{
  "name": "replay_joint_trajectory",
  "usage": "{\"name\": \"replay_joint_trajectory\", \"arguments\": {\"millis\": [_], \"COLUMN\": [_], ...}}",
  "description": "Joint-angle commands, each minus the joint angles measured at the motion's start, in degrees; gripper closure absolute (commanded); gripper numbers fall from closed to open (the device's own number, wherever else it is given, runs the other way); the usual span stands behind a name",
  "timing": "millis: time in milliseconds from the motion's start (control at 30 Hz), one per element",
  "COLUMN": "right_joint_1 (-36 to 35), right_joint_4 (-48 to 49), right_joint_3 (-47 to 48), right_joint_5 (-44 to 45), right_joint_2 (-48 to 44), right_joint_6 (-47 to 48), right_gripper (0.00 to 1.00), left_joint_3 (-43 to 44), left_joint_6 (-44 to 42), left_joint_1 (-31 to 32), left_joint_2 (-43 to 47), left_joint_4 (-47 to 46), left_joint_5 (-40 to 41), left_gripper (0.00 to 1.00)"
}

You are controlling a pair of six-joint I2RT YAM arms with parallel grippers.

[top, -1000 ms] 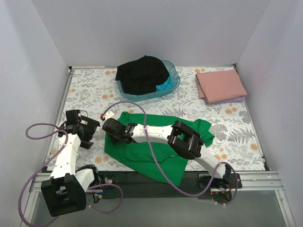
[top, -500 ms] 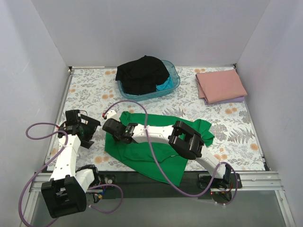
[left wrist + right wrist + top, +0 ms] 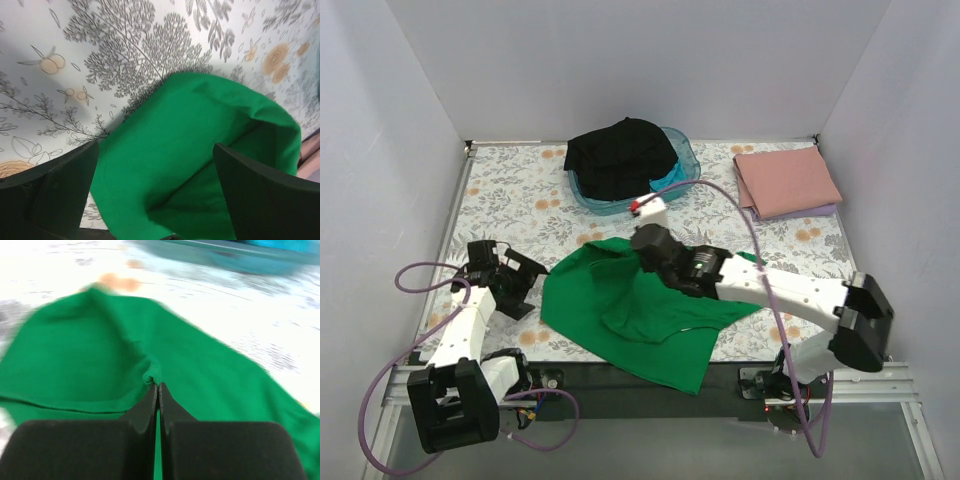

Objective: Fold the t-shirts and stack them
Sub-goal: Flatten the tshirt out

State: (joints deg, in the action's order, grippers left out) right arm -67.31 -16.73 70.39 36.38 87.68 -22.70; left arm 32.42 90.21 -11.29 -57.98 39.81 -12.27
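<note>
The bright green t-shirt (image 3: 620, 310) lies crumpled at the table's near middle, partly over the front edge. My right gripper (image 3: 648, 258) is shut on a pinch of its fabric near the shirt's far edge. In the right wrist view the shut gripper (image 3: 158, 386) holds a small bunched fold of the green shirt (image 3: 90, 355). My left gripper (image 3: 532, 282) is open at the shirt's left edge. In the left wrist view the open gripper (image 3: 156, 147) frames the green shirt (image 3: 200, 145) and holds nothing.
A translucent blue tub (image 3: 688, 165) at the back holds a black tee (image 3: 620, 155) and a turquoise one (image 3: 670, 181). A folded dusty pink tee (image 3: 785, 180) lies on a lilac one (image 3: 823, 211) at the back right. White walls enclose the floral cover (image 3: 510, 190).
My right arm has swung from the shirt's left side to its middle back, dragging green fabric rightward. My left gripper has shifted slightly nearer and closer to the shirt's left edge.
</note>
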Motion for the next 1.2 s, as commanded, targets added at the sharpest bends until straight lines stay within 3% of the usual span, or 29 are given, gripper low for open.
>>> {"name": "replay_joint_trajectory", "arguments": {"millis": [0, 167, 300, 667, 767, 967, 1000, 1167], "right_joint_1": [6.39, 18.34, 24.15, 28.63, 29.6, 31.18, 31.45, 32.33], "right_joint_4": [-4.01, -4.71, -4.54, -2.96, -2.96, -2.69, -2.61, -2.6], "right_joint_3": [-10.14, -18.17, -20.12, -21.79, -21.96, -23.19, -23.37, -24.69], "right_joint_5": [6.5, 6.34, 4.05, 0.53, 0.1, -1.66, -1.93, -2.98], "right_joint_2": [-8.02, -24.03, -30.63, -27.39, -26.42, -26.07, -25.89, -25.89], "right_joint_6": [-0.07, 3.09, 9.5, 10.39, 10.13, 9.43, 9.43, 9.43], "right_gripper": [0.99, 0.99, 0.99, 0.99, 0.99, 0.99, 0.99, 0.99], "left_joint_3": [-2.09, -2.1, -2.01, -6.67, -7.2, -4.57, -3.0, 2.72], "left_joint_6": [-0.13, 2.6, 3.13, 6.11, 8.47, 11.74, 13.04, 16.74], "left_joint_1": [2.58, 9.0, 9.97, 19.89, 25.33, 36.59, 39.39, 45.65], "left_joint_2": [-0.21, -4.85, -7.94, 4.26, 7.43, 4.2, 3.23, -0.03], "left_joint_4": [-3.16, -3.25, -3.07, -0.44, 1.14, 3.17, 4.38, 11.42], "left_joint_5": [-4.78, 0.93, 1.55, -3.8, -3.46, 1.72, 3.81, 13.48], "left_gripper": [0.02, 0.02, 0.13, 0.15, 0.14, 0.19, 0.24, 0.27]}}
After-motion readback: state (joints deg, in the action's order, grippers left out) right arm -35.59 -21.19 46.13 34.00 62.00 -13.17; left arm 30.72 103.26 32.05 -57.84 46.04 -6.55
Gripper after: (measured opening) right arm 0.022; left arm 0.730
